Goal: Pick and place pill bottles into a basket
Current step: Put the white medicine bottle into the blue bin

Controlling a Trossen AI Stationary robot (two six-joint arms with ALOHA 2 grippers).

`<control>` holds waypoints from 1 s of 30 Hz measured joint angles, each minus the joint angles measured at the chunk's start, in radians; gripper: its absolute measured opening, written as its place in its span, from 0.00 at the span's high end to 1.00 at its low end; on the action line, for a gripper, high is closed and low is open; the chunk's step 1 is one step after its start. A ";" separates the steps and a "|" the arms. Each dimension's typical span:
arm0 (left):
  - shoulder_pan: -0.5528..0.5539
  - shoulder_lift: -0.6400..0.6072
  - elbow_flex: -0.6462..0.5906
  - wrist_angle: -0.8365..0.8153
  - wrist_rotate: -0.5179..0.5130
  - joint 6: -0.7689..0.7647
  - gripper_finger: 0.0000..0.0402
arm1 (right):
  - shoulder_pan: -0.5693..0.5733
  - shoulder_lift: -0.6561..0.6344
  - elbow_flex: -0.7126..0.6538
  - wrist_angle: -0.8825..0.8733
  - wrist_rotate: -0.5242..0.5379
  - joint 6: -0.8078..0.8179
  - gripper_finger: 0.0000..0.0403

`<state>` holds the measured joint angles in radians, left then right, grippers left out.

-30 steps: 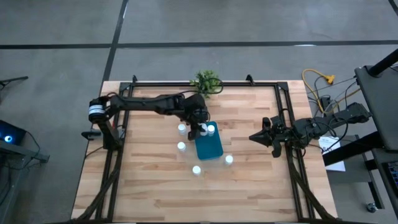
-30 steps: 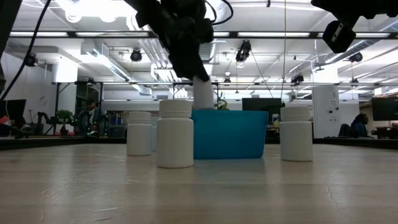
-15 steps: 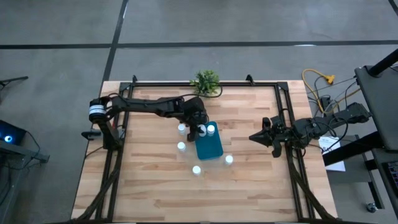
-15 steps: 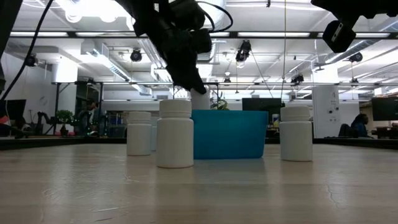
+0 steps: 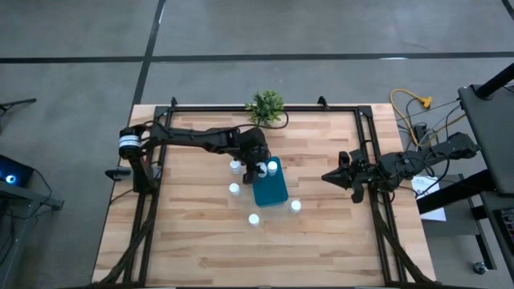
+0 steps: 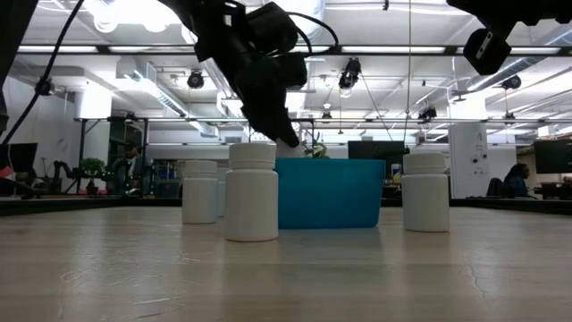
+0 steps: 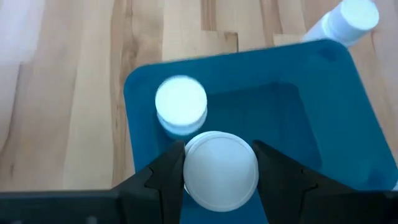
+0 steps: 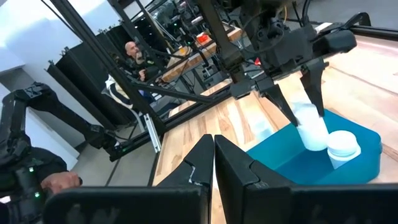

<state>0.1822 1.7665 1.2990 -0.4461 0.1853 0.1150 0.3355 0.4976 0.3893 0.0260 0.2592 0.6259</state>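
The teal-blue basket (image 5: pixel 271 191) stands mid-table. My left gripper (image 5: pixel 259 167) reaches into its far end, shut on a white pill bottle (image 7: pixel 221 169). A second bottle (image 7: pixel 181 106) stands upright in the basket beside the held one. Several more bottles stand on the wood around the basket: two at its left (image 5: pixel 234 166) (image 5: pixel 234 189), one near its front (image 5: pixel 254 218), one at its right (image 5: pixel 295 206). My right gripper (image 5: pixel 333 177) hangs shut at the table's right side, away from everything. My left gripper pinches the bottle between its two fingers (image 7: pixel 168 177), one on each side of its upper part (image 8: pixel 306 115), just under the cap. The fingers slant down from the table's left. The bottle hangs cap up, its lower end (image 8: pixel 314 144) inside the basket; whether it touches the floor is hidden.
A small green potted plant (image 5: pixel 267 104) stands at the far edge, just behind the left arm. A black metal frame (image 5: pixel 361 128) runs around the tabletop. Bare wood lies in front of the basket (image 5: pixel 265 249).
My left gripper has gone down with the bottle, which has sunk behind the basket's wall in the low view until only its top shows. The grip has not changed.
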 joint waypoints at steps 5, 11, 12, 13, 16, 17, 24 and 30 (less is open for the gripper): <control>0.003 0.000 -0.033 -0.006 -0.003 0.003 0.64 | 0.000 0.000 0.000 0.004 0.000 -0.003 0.98; 0.002 0.000 -0.085 0.021 -0.004 0.002 0.64 | 0.000 0.000 0.000 0.004 0.000 -0.004 0.98; 0.002 0.000 -0.085 0.033 -0.007 0.000 0.64 | 0.000 0.000 0.000 0.004 0.000 -0.004 0.98; 0.003 0.000 -0.084 0.045 -0.007 -0.002 0.64 | 0.000 0.000 0.000 0.004 0.000 -0.004 0.98; 0.006 0.000 -0.084 0.067 -0.008 -0.003 0.64 | 0.000 0.000 0.000 0.005 0.000 -0.004 0.98; 0.006 0.000 -0.084 0.073 -0.008 -0.003 0.64 | 0.000 0.000 0.000 0.005 0.000 -0.002 0.98; 0.008 0.000 -0.099 0.080 -0.011 0.011 0.64 | 0.000 0.000 0.000 0.008 0.000 -0.001 0.98; 0.010 -0.001 -0.124 0.107 -0.012 0.022 0.64 | 0.000 0.000 0.000 0.009 0.000 -0.001 0.98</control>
<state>0.1917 1.7657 1.1748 -0.3390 0.1733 0.1369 0.3357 0.4976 0.3893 0.0345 0.2592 0.6250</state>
